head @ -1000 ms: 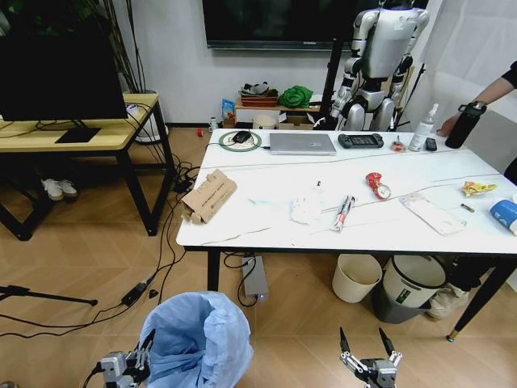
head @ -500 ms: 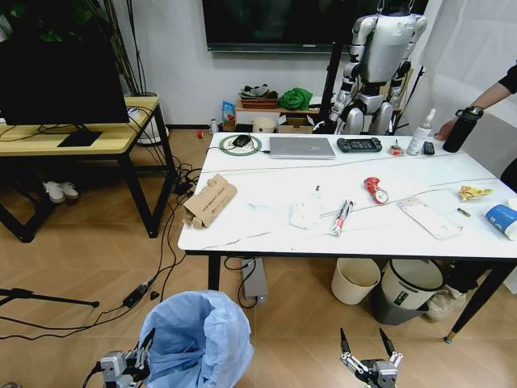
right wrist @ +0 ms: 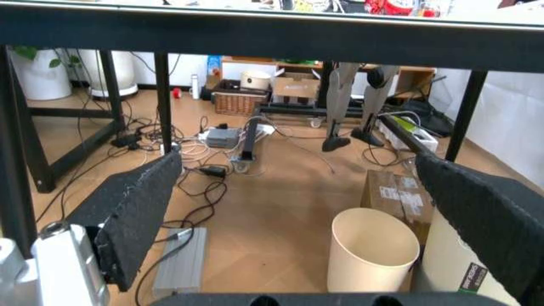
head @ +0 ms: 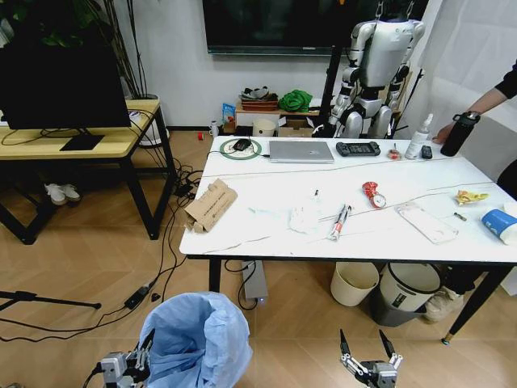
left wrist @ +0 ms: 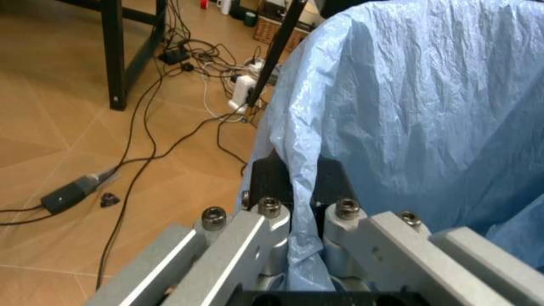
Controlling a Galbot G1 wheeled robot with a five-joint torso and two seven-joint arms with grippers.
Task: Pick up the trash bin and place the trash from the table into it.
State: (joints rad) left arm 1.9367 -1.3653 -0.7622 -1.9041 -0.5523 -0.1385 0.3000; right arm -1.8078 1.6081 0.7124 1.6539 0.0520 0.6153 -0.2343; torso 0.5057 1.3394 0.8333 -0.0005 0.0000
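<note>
The whole head view is shifting slightly — the robot is repositioning before the tabletop (head: 266, 242). Left gripper (head: 123, 368) jaws are pinching the trash bin (head: 198, 339) liner near left; right gripper (head: 371, 365) is hanging spread, empty — trash (head: 208, 204) is lying uncollected.

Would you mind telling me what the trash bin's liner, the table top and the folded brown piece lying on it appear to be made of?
The trash bin liner looks like thin light-blue plastic film: it is crinkled, slightly translucent, and pinched in the left gripper. The table top looks like glossy white marble or a marble-look laminate, with thin dark veins. The brown piece looks like matte corrugated cardboard, torn and creased.
</note>
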